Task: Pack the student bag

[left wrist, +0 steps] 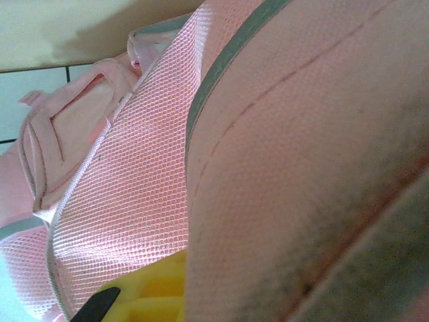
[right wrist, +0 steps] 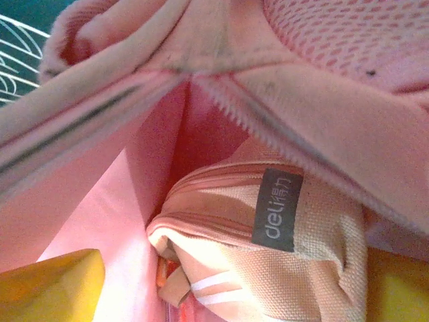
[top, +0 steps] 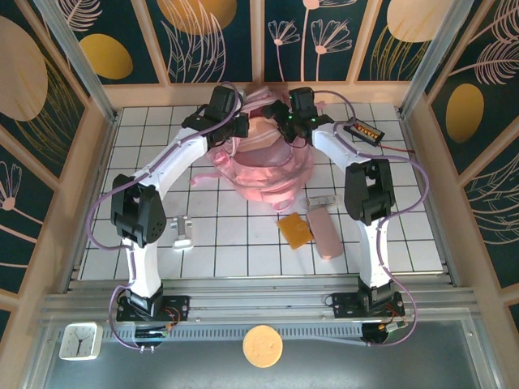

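The student bag, a soft pink backpack, lies at the back middle of the table with its mouth towards the far wall. My left gripper is shut on the fabric at the bag's mouth; its yellow finger shows under pink mesh and cloth. My right gripper reaches into the opening from the right. In the right wrist view its yellow fingers stand wide apart, open. A peach pouch with a grey "deli" label lies between them inside the bag, past the open zip.
On the tiles in front of the bag lie a yellow-orange pad, a slim flat pink case and a small white item. A silver object sits near the left arm. A small device with wires lies back right.
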{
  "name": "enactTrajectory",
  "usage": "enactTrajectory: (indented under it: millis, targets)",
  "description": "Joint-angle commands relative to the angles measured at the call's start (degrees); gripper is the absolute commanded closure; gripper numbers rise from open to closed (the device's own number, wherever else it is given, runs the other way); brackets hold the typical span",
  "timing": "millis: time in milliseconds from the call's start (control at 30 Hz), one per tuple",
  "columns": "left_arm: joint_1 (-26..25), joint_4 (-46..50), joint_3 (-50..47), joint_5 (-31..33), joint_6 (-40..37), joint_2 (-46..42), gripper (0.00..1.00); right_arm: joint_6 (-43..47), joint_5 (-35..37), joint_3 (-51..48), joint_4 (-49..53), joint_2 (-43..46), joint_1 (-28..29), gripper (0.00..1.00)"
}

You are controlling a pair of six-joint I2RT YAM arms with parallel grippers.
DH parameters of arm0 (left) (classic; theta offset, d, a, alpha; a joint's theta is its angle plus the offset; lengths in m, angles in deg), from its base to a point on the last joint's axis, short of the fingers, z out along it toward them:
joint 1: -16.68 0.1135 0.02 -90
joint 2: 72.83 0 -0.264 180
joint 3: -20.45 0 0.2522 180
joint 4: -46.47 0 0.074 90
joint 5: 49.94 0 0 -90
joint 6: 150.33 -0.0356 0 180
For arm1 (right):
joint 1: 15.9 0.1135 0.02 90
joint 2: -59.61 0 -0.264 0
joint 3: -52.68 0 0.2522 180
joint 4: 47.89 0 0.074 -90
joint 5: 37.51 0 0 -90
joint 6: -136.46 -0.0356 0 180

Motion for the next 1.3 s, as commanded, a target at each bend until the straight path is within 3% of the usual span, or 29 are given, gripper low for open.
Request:
enactTrajectory:
  millis: [0,200,333,467,533,700,967,1267]
  targets:
    - [-0.9,-3.0,4.8,1.1,0.6,0.4,1.00,7.3,3.0,3.5,7.8,5.7,0.1,0.09]
    - [-0.9,-1.2,6.8,3.7,-0.2,2.8,1.00,15.7,6.5,-0.4,20.0,15.5,-0.5,0.09]
    - [-0.9,-0.4,7.7,4.0,0.0,3.3,1.00,21.5,4.5,-13.6,24.4,26.8,-3.7,0.09]
    - [-0.8,0.0,7.8,3.4,-0.2,3.2,1.00,29.2,5.9,-23.4,36.1,34.9,-5.7,0.09]
    - [-0.9,-0.1,7.5,2.0,-0.4,3.2,1.00,31.0,8.2,-29.1,42.5,37.5,-5.3,0.09]
    - [-0.9,0.3,7.1,-0.2,-0.5,3.2,1.00,30.4,12.1,-43.0,45.0,44.5,-0.5,0.09]
    - [-0.8,-0.4,5.8,-1.1,-0.6,2.4,1.00,29.0,12.3,-52.2,44.8,44.6,5.3,0.07]
    - [-0.8,-0.9,4.2,-1.6,-0.3,1.4,1.00,31.2,12.9,-53.9,38.0,38.2,5.6,0.06]
